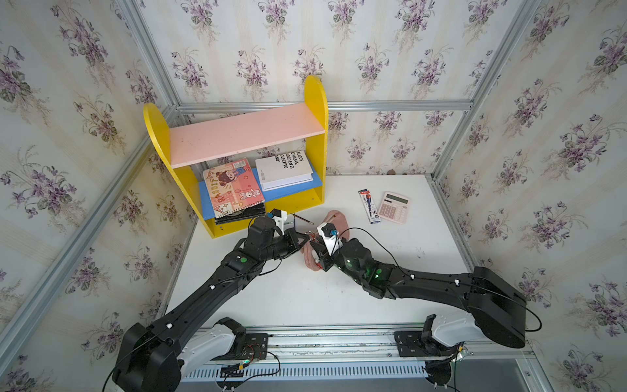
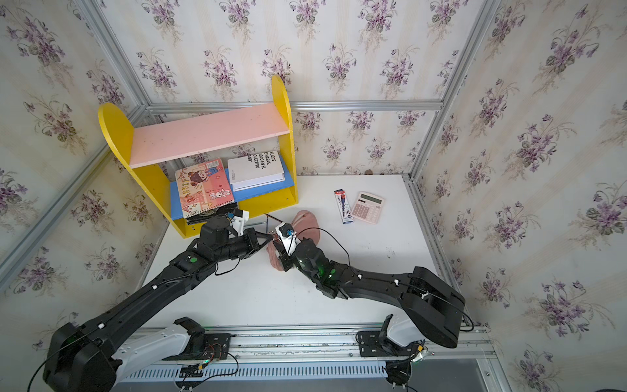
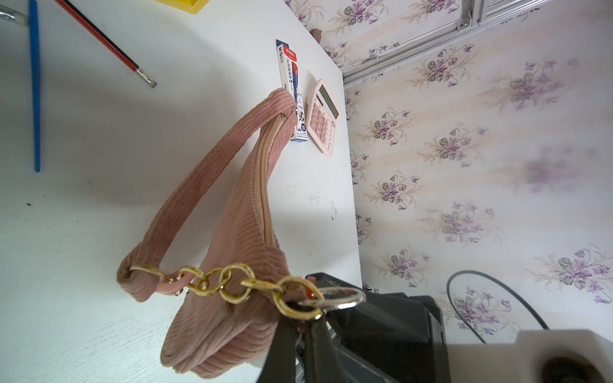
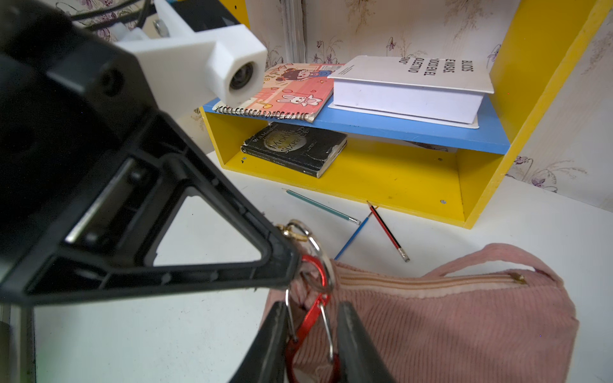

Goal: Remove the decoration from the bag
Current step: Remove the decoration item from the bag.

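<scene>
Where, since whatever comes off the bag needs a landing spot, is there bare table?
The widest bare table lies between the bag and the front rail. A smaller patch sits right of the bag, nearer the rail than the calculator. Crowded: pencils between shelf and bag; pen box beside the calculator.

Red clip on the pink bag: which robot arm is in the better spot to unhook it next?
Probably the right. The right hand has the red clip between its fingers, beside the bag. The left hand is shut on the gold chain, so it looks busy steadying it.
</scene>
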Controlling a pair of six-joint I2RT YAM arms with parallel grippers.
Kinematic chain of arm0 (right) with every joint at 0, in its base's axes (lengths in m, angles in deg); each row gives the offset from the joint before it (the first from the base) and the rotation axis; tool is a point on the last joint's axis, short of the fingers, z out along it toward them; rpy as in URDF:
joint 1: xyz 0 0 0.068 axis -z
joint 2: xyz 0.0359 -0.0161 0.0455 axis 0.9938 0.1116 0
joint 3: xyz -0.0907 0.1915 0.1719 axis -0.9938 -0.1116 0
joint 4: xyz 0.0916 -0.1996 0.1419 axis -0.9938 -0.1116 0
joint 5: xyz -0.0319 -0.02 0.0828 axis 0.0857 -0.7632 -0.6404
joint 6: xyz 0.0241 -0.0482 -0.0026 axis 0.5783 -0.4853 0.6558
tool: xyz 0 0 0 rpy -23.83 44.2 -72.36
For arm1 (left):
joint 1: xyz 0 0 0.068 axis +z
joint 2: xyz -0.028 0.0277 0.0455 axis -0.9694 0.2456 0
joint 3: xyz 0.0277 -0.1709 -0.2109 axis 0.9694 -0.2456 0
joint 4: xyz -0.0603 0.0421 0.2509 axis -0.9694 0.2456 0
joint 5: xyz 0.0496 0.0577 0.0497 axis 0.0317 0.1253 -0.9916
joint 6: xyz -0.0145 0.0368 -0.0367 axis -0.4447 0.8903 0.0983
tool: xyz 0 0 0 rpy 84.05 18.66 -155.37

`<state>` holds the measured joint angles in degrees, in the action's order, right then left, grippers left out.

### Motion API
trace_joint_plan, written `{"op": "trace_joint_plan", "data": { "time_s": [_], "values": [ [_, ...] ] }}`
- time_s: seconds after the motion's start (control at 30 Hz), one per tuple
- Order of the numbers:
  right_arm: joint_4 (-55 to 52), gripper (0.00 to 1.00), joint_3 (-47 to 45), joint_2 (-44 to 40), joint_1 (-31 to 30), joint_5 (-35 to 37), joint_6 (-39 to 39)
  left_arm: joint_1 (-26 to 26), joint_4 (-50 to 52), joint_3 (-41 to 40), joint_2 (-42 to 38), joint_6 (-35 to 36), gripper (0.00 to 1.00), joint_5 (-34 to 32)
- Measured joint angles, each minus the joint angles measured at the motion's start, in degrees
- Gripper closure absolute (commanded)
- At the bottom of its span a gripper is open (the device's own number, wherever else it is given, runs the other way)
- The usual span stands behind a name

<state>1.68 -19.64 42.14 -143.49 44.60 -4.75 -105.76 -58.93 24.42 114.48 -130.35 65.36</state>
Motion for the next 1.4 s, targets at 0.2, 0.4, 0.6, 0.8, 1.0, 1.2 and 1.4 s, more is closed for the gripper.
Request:
{"op": "trace_joint_plan", "data": {
  "time_s": [0.2,0.4,0.6,0.8,1.0,1.2,1.4],
  "values": [
    [0.0,0.84,0.0,0.1,0.1,0.2,0.0,0.0,-0.2,0.2,0.4,-0.1,0.98,0.6],
    [0.1,0.85,-0.9,-1.2,0.2,-0.3,-0.4,0.0,2.4,2.4,1.5,1.6,0.95,2.3],
    [0.2,0.85,-1.7,-2.1,0.3,-0.7,-0.7,0.0,4.2,3.0,1.2,2.9,0.9,3.5],
    [0.1,0.85,-1.7,-2.3,0.3,-0.9,-1.3,0.4,5.5,3.9,0.3,4.3,0.79,3.9],
    [-0.6,0.86,-1.5,-2.3,0.3,-1.0,-1.5,1.3,6.7,4.4,-1.6,6.4,0.77,4.4],
    [-1.5,0.87,-1.2,-2.5,0.3,-1.1,-1.5,2.3,9.3,5.2,-2.3,10.3,0.73,4.3],
    [-2.7,0.87,-1.2,-3.0,0.3,-1.4,-1.2,2.5,9.4,4.7,-4.2,17.8,0.63,4.3]
  ]
}}
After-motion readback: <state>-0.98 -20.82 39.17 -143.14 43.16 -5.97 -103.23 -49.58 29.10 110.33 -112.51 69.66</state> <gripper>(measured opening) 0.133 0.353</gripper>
